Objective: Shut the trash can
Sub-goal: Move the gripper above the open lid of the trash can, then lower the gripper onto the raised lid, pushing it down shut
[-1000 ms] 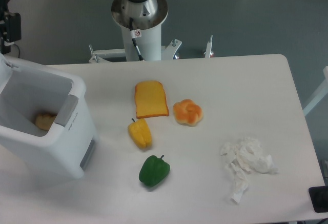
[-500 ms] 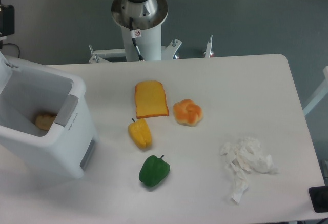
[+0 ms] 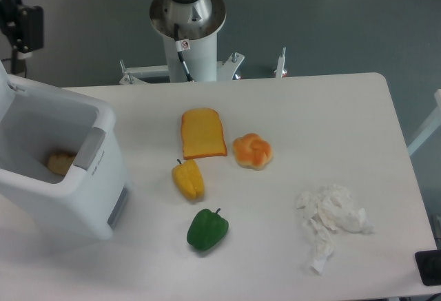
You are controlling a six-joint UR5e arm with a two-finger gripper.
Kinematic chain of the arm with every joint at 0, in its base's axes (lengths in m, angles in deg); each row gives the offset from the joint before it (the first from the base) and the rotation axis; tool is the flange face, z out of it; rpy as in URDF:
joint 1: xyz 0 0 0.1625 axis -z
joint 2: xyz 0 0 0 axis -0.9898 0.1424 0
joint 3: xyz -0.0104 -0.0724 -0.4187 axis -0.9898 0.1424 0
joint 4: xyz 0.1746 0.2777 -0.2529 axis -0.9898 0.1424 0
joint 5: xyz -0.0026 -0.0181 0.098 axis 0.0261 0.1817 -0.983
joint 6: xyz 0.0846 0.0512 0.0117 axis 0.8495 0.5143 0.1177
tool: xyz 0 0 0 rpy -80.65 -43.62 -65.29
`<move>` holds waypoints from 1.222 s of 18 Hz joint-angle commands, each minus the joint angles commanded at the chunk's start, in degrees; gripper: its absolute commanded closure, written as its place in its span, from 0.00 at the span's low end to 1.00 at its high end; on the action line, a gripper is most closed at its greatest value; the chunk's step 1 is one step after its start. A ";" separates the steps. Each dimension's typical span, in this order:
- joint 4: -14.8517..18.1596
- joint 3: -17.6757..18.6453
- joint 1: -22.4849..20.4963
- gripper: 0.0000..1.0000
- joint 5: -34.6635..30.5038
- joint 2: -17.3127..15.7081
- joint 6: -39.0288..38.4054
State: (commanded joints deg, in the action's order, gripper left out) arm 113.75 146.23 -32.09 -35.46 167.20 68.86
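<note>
Beside one open trash can [image 3: 62, 170]: two peppers, yellow [image 3: 188, 180] and green [image 3: 207, 229]; one toast slice [image 3: 202, 133]; one bun [image 3: 252, 151]; one crumpled tissue [image 3: 331, 217].

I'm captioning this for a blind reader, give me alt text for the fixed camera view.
An open white trash can sits at the table's left, the robot's dark tool above it. Bread slice, bun, yellow pepper, green pepper, crumpled tissue lie nearby.

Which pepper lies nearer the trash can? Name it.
The yellow pepper, beside the toast slice; the green pepper sits farther from the trash can, toward the table's front edge.
</note>
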 joint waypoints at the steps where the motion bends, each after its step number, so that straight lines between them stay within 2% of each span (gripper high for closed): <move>1: 0.00 0.00 -0.70 0.00 0.00 0.00 0.09; 6: -0.09 -0.09 -2.90 0.00 -0.09 1.23 0.61; 11: -0.35 -0.35 -3.35 0.00 -1.84 3.95 0.79; 17: -2.81 -0.35 -5.19 0.00 -2.02 6.85 1.23; 22: -2.81 1.22 -6.60 0.00 -1.93 7.21 3.43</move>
State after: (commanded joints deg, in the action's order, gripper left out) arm 110.94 147.45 -38.69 -37.39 174.40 72.29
